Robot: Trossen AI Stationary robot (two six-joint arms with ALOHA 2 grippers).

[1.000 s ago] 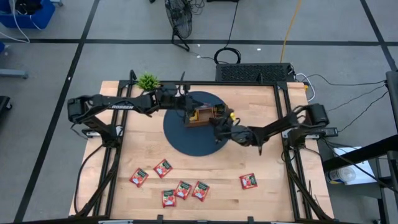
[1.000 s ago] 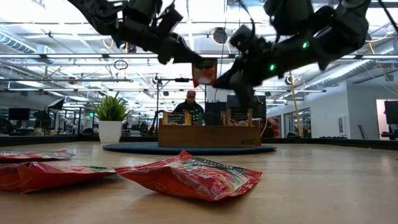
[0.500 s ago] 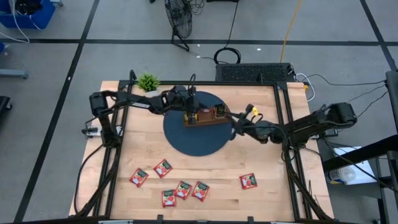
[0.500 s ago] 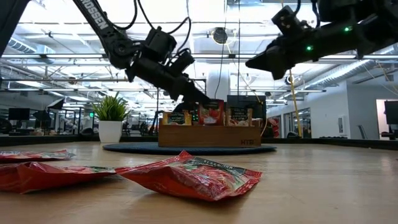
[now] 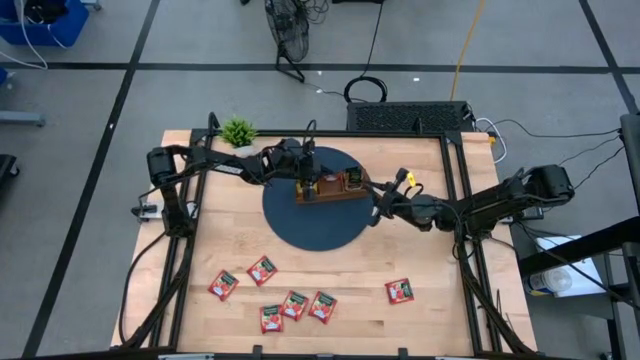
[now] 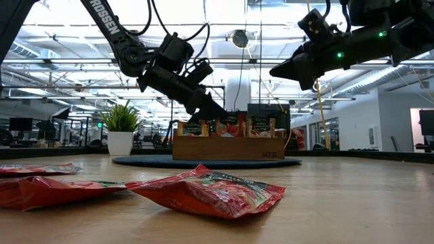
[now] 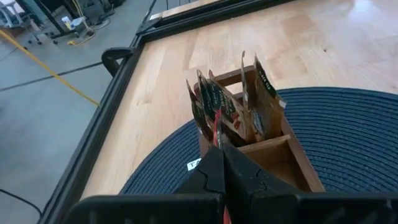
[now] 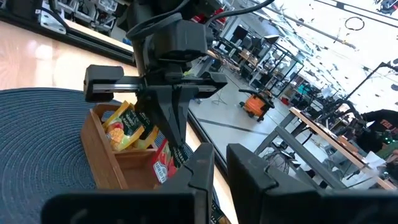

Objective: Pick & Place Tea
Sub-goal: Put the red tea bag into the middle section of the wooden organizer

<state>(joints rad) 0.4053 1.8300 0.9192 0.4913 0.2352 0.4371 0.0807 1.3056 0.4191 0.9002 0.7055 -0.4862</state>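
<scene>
My left gripper (image 5: 312, 186) is shut on a red tea sachet (image 6: 231, 125) that stands on edge in the middle compartment of the brown wooden tray (image 5: 336, 188). More sachets (image 7: 258, 99) stand in the tray's other compartments. My right gripper (image 5: 378, 206) hangs shut and empty above the table, just right of the tray; it also shows in the low view (image 6: 274, 70). Several red sachets (image 5: 294, 304) lie flat near the table's near edge, one (image 5: 400, 291) apart at the right. My left gripper pinches the red sachet's upper edge (image 7: 217, 132) between its two shut fingers. The fingers come slanting down from the table's left. The sachet stands upright below them, its lower part inside the tray's middle compartment (image 6: 230, 132).
The tray stands on a round dark blue mat (image 5: 310, 225) at the table's middle. A small potted plant (image 5: 238, 131) stands at the far left. Black frame rails (image 5: 455, 200) run along both sides. Bare wood lies between the mat and the loose sachets.
My left gripper has carried the red sachet from mid-air down into the tray's middle compartment. My right gripper, which was close to the sachet above the tray, has drawn back toward the table's right edge.
</scene>
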